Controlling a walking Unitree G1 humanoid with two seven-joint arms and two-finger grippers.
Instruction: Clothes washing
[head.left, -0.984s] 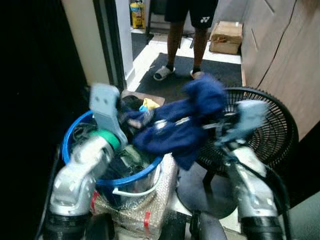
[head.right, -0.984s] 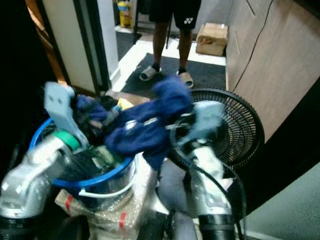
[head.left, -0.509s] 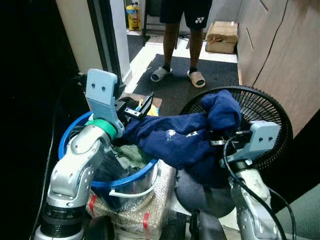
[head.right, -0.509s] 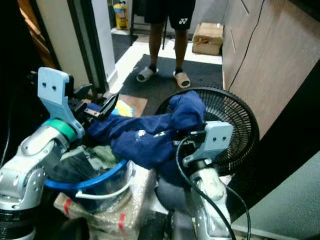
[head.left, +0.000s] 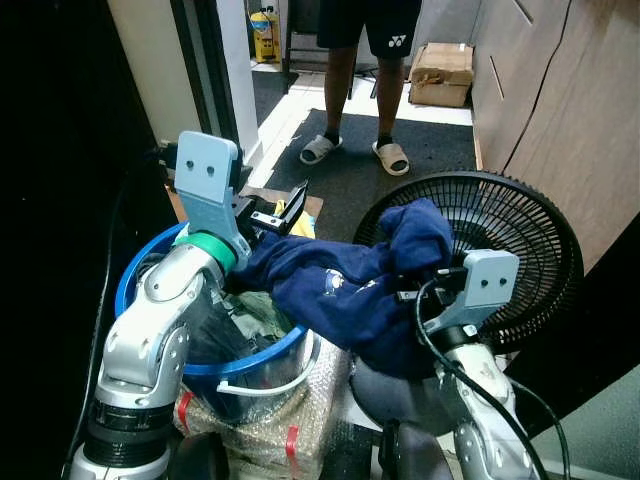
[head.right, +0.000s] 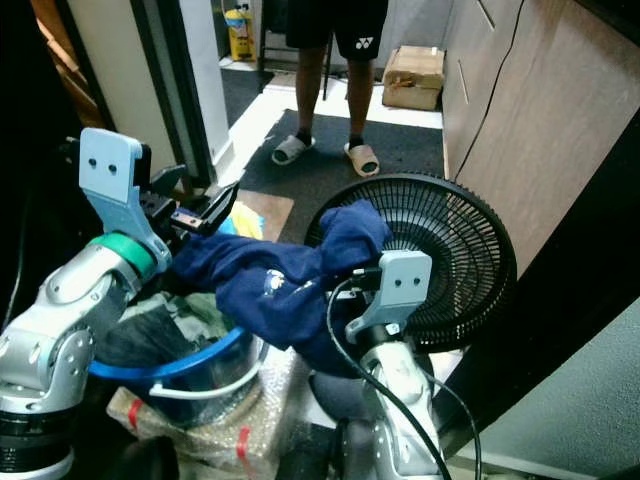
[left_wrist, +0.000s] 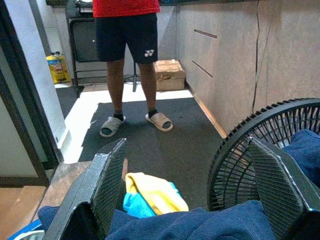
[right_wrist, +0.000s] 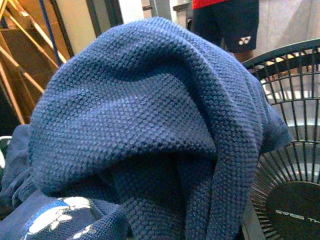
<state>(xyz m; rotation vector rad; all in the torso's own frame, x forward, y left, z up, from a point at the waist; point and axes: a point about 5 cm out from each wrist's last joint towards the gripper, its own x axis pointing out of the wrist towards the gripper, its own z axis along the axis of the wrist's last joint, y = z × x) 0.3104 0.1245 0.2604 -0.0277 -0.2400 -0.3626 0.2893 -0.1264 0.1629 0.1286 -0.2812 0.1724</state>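
A navy garment with a white print hangs between my two arms, one end trailing over the blue laundry basket, which holds several dark and green clothes. My right gripper is shut on the garment's bunched far end, in front of the fan; the knit cloth covers its fingers in the right wrist view. My left gripper stands open above the basket's far rim, just over the garment, with nothing between its fingers. A yellow and teal cloth lies beyond it.
A black floor fan stands close on my right, behind the right arm. The basket rests on a bubble-wrapped parcel. A person in slippers stands on the dark mat ahead, near a cardboard box. Wooden panelling runs along the right.
My right gripper has carried the navy garment leftward and lower, closer to the basket. My left gripper has stayed open above the basket rim.
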